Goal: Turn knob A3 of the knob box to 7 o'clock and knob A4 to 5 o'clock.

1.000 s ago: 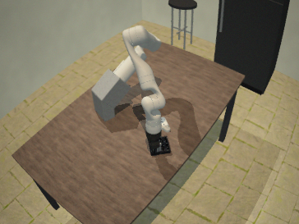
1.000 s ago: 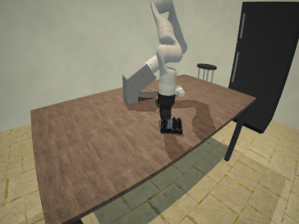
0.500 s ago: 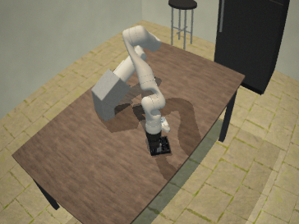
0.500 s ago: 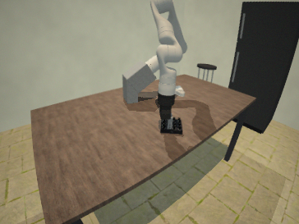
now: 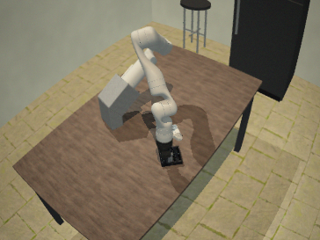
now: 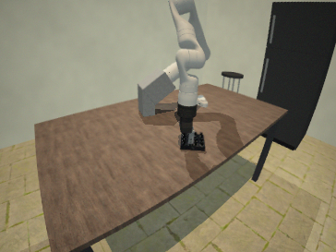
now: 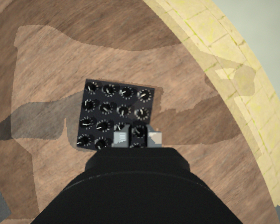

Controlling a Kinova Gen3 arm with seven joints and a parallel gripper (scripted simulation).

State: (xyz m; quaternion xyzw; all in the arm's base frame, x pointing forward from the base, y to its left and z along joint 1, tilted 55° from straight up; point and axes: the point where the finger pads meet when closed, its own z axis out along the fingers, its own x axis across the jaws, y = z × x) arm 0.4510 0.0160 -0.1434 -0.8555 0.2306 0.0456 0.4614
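The black knob box [image 5: 178,160] [image 6: 196,148] [image 7: 116,99] lies flat on the table, with four rows of four black knobs, each ringed by small white marks. The printed names and the socket cannot be made out. My gripper [image 5: 170,156] [image 6: 189,138] [image 7: 137,132] points down at the box and is partly open, its two pale fingertips apart. In the wrist view the fingertips are at the box's lower right part. One black knob [image 7: 138,131] of the right column shows in the gap, with no visible grip on it. The lowest right knob is largely hidden by the gripper. Most line directions can be read.
The brown wooden table [image 5: 83,159] [image 6: 102,167] carries the arm's grey angled base [image 5: 118,98] [image 6: 154,94] behind the box. The table's long edge passes near the box. A stool [image 5: 195,3] [image 6: 232,75] and a black fridge [image 5: 268,36] [image 6: 295,70] stand beyond the table.
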